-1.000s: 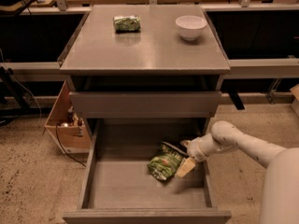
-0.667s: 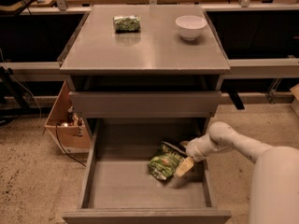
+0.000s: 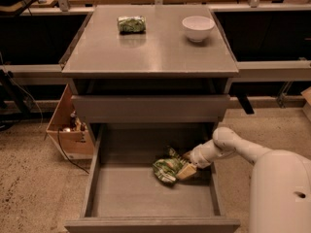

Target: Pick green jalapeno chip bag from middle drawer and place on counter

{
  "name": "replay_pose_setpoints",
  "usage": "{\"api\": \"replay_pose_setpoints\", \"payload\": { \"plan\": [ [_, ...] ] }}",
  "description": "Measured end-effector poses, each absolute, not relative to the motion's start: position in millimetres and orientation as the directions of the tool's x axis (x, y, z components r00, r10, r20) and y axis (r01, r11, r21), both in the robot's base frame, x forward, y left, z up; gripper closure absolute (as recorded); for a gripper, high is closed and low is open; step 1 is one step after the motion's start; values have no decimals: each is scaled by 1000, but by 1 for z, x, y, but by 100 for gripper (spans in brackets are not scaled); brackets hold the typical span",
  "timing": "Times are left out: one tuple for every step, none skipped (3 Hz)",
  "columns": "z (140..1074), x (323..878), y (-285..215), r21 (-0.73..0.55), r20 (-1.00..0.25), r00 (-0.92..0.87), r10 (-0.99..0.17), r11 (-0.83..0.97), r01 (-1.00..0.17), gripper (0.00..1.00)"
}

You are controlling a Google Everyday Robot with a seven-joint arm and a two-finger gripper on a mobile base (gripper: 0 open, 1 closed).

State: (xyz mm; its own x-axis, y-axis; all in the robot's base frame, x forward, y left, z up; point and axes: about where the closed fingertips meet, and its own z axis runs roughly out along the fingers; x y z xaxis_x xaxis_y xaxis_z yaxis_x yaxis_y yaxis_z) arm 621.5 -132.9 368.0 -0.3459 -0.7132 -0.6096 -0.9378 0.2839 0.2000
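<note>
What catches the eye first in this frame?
The white arm reaches from the right into the open drawer, its hand at the green chip bag on the drawer floor. Above, the counter carries a white bowl back right and a green packet back left.

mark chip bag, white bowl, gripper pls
green jalapeno chip bag point(image 3: 166, 168): camera view, middle of the foil.
white bowl point(image 3: 198, 32): camera view, front wall.
gripper point(image 3: 186, 171): camera view, its tip, at the bag's right side inside the middle drawer point(image 3: 146, 194).

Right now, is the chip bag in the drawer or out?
In. The green jalapeno chip bag lies on the middle drawer floor, with the gripper right beside it.
</note>
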Motion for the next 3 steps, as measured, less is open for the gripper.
{"api": "replay_pose_setpoints", "payload": {
  "plan": [
    [371,617,-132,199,-598,-336,-728,272,-942,64],
    [387,600,-136,187,-595,-335,-731,279,-942,95],
    [419,575,-143,183,-598,-348,-722,300,-936,100]
  ]
}}
